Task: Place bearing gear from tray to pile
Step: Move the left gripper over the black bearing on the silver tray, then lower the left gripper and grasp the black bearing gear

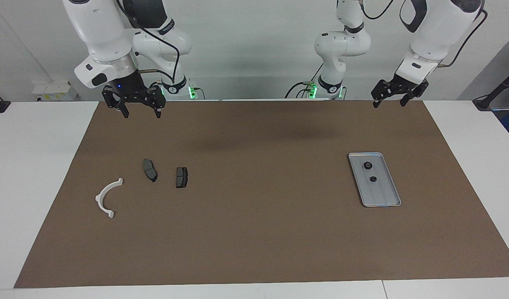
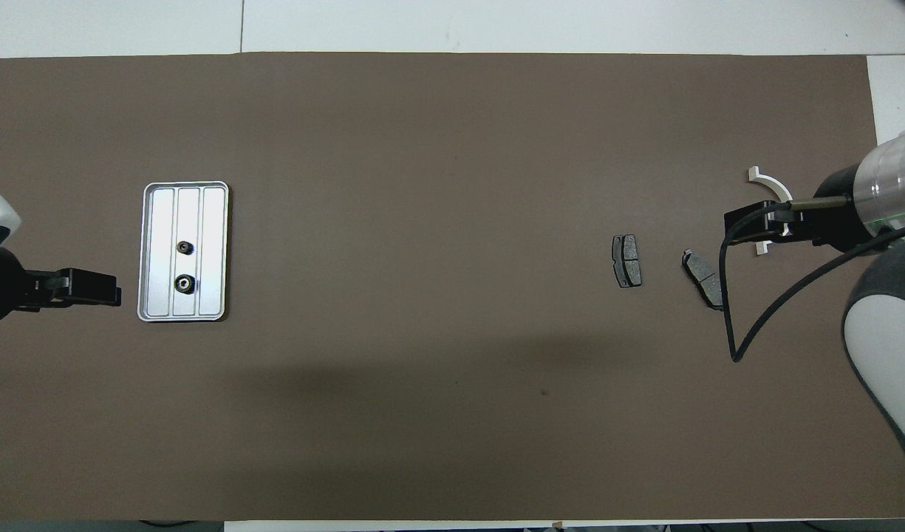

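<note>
The silver ridged tray (image 1: 386,195) (image 2: 212,222) lies on the brown mat toward the left arm's end. Two small dark bearing gears (image 1: 367,165) (image 1: 373,179) (image 2: 184,282) (image 2: 185,247) sit on it. The pile lies toward the right arm's end: a white half-ring bracket (image 1: 98,199) (image 2: 770,179) and two dark brake pads (image 1: 150,170) (image 1: 181,177) (image 2: 627,260) (image 2: 703,278). My left gripper (image 1: 388,104) (image 2: 111,289) hangs open and empty over the mat beside the tray. My right gripper (image 1: 141,115) (image 2: 748,222) waits open, raised by the pile, hiding part of the bracket from overhead.
The brown mat (image 1: 254,232) covers most of the white table (image 1: 34,166). A black cable (image 2: 729,310) loops down from the right arm over the mat beside the brake pads.
</note>
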